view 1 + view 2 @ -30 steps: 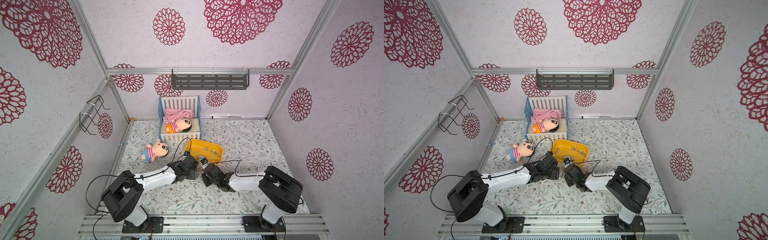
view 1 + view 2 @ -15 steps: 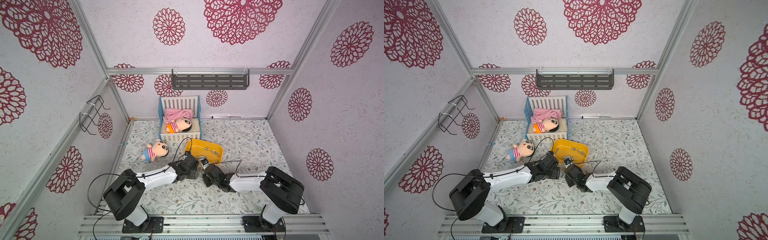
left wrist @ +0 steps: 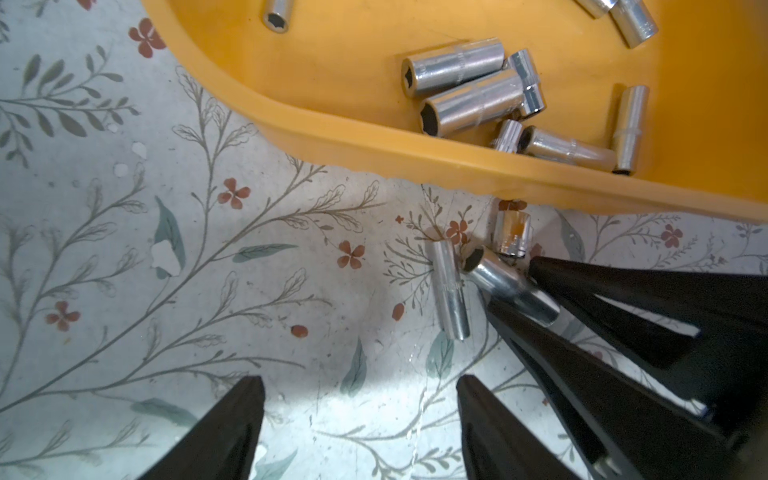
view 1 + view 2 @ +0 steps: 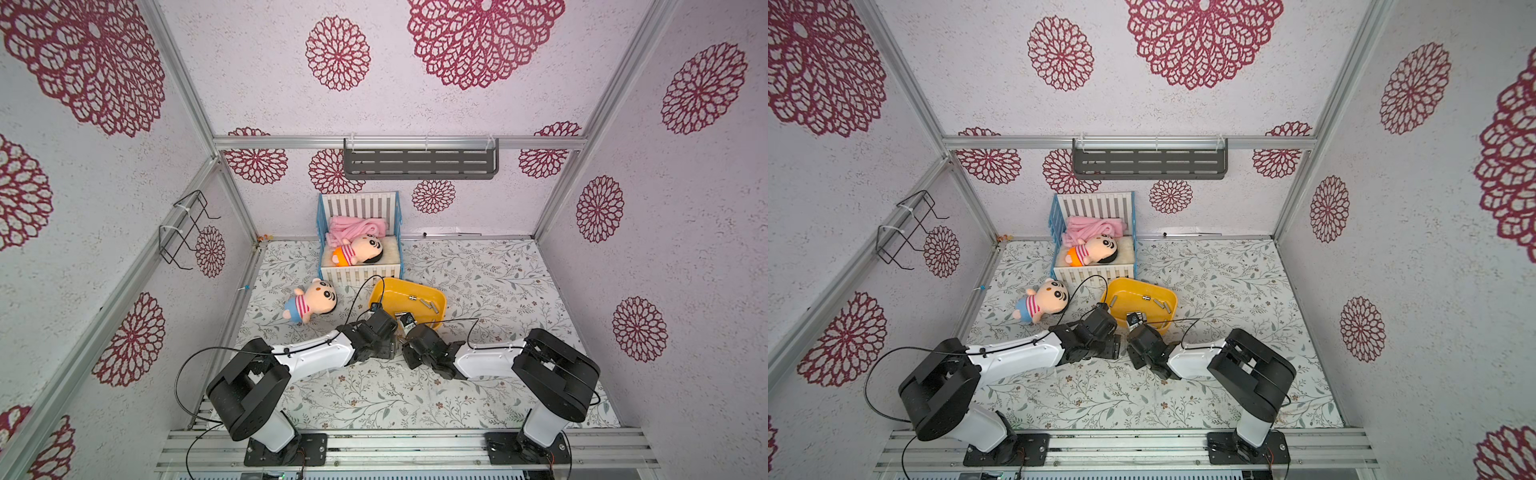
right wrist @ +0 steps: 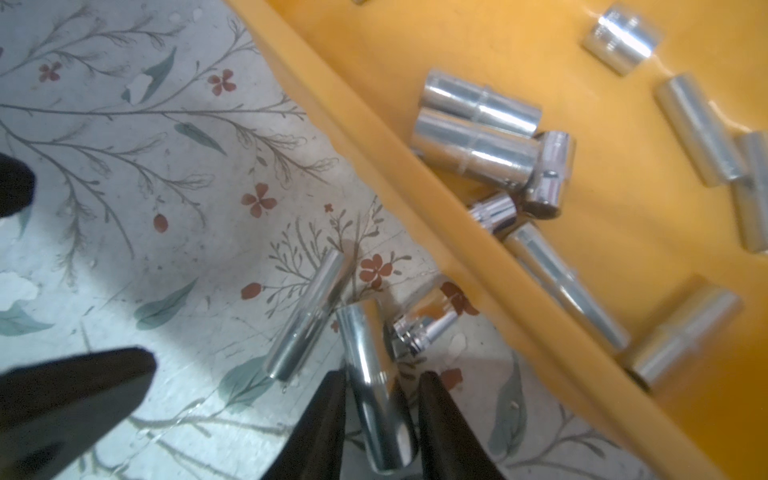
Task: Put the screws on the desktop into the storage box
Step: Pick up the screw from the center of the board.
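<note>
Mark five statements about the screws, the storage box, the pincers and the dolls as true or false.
1. Three screws lie on the desktop beside the storage box. True.
2. The left pincer holds a screw. False: its jaws stand wide apart with nothing between them.
3. The right pincer has its fingers on either side of one screw on the desktop. True.
4. The storage box is empty. False: several screws lie in it.
5. Both plush dolls lie in the crib. False: one plush doll lies in the toy crib, the other plush doll on the desktop.
</note>
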`<action>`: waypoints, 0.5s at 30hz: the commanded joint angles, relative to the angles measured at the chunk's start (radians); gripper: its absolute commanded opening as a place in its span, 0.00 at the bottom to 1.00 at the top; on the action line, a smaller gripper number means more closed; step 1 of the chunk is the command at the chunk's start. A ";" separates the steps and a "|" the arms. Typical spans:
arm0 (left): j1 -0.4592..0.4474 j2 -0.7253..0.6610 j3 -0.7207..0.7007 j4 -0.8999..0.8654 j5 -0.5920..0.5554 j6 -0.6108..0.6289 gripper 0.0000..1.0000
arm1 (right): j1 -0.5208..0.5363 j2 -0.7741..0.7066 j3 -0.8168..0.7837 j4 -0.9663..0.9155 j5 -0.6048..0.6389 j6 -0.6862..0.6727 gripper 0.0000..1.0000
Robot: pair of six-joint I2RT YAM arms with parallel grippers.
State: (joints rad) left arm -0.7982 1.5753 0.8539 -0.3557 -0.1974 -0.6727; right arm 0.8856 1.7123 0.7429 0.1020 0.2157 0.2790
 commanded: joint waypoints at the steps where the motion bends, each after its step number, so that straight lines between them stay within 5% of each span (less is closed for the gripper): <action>1: 0.009 0.014 0.026 0.009 0.000 0.015 0.78 | -0.005 -0.007 -0.014 -0.043 -0.033 -0.011 0.29; 15: 0.008 0.038 0.039 0.009 0.013 0.030 0.78 | 0.000 -0.175 -0.103 -0.030 -0.111 -0.034 0.13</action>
State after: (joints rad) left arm -0.7982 1.5974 0.8711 -0.3546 -0.1917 -0.6582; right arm 0.8856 1.6009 0.6506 0.0692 0.1394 0.2642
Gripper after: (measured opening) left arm 0.782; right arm 0.218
